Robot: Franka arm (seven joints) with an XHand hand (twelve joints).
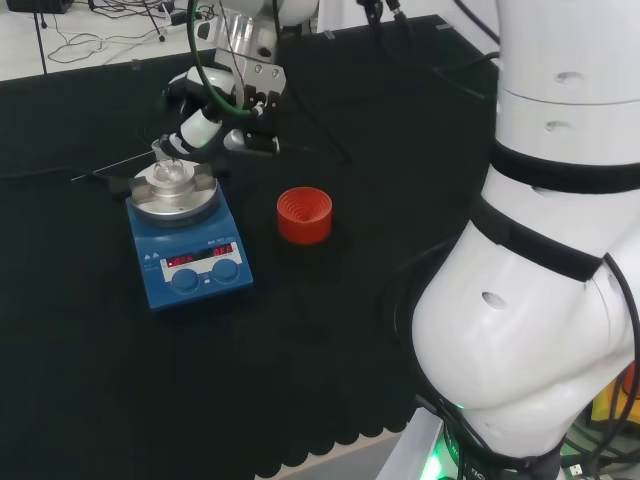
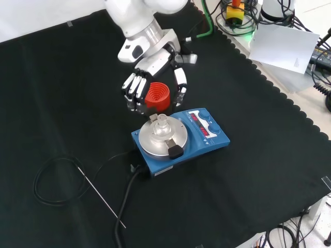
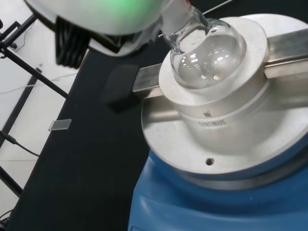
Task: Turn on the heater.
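The blue heater (image 1: 190, 262) (image 2: 182, 138) stands on the black cloth with a round metal block (image 1: 175, 196) (image 2: 159, 137) on its top. A small clear round flask (image 1: 172, 171) (image 2: 161, 123) (image 3: 208, 52) sits in the block. Two knobs (image 2: 207, 121) and red lit displays (image 1: 198, 255) are on the heater's front panel. My hand (image 1: 213, 122) (image 2: 155, 77) hangs just behind the heater in the front view, fingers (image 2: 135, 91) relaxed and pointing down, holding nothing. It touches neither heater nor flask.
A red ribbed ring stand (image 1: 304, 214) (image 2: 156, 95) stands beside the heater, under my hand in the front view. A black cable coil (image 2: 51, 182) and a thin probe rod (image 2: 101, 195) lie to the heater's left in the front view. White arm links (image 1: 540, 250) stand at the head view's right.
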